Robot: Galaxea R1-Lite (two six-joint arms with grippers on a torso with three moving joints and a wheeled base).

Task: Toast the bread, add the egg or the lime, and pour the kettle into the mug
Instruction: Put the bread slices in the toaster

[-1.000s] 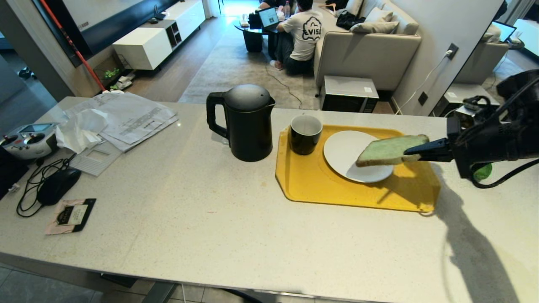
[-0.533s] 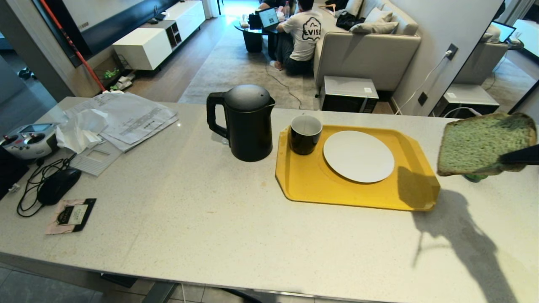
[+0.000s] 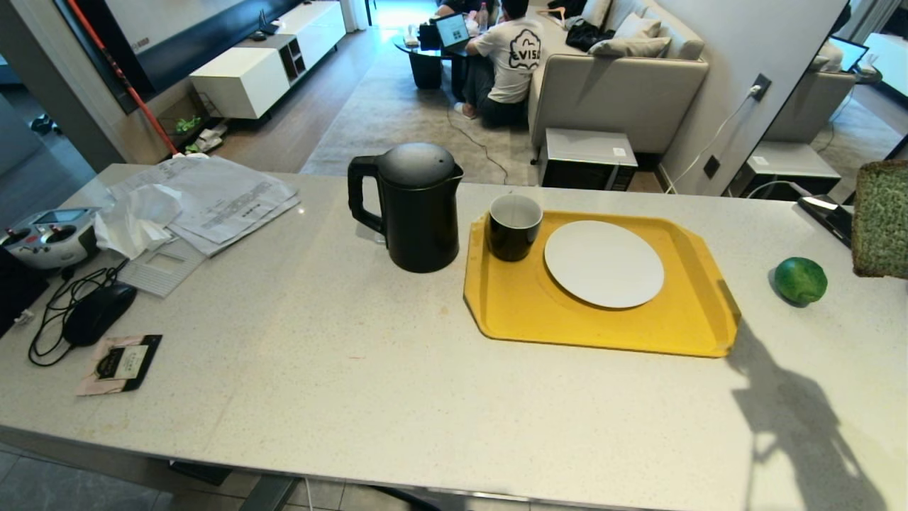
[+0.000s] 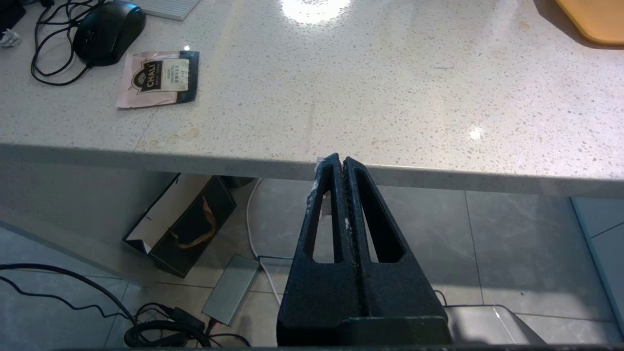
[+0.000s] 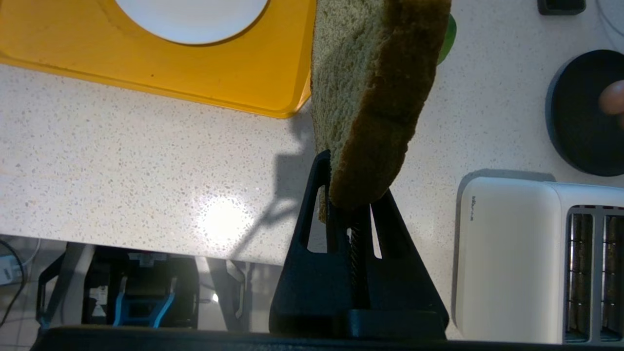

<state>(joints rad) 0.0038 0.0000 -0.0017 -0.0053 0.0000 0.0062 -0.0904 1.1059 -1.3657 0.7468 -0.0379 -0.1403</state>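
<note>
Crowding the left part of the head view's table (image 3: 369,369) are loose papers (image 3: 213,195), a crumpled tissue (image 3: 138,216), a grey remote controller (image 3: 46,234), a black computer mouse (image 3: 96,312) with its tangled cord, and a pink-and-black tea sachet (image 3: 117,363). Near the middle stands the kettle (image 3: 415,206), lid on, handle toward the left of the frame, just beside the yellow tray (image 3: 539,312). On that tray sit the mug (image 3: 514,226), showing its black outside and pale inside, at the upper left corner, and a white plate (image 3: 603,262) with nothing on it at the centre. Right of the tray, apart from it, the lime (image 3: 800,280) rests on the table. At the right edge of the frame the bread (image 3: 882,220) hangs upright in the air above the table; in the right wrist view the right pincer (image 5: 348,204) is clenched on the slice's lower edge, with the bread standing up from it and covering most of the lime. Beside the pincer in that view are a white toaster (image 5: 507,258) with open slots and a dark round dish (image 5: 580,114) holding the egg (image 5: 613,97), cut by the frame edge. The left pincer (image 4: 343,163) is clenched on nothing, above table height just off the table's near edge, over a tiled floor (image 4: 512,243) with a paper bag (image 4: 180,229) and cables. A person sits on the floor by a sofa (image 3: 617,78) at the top of the head view.
</note>
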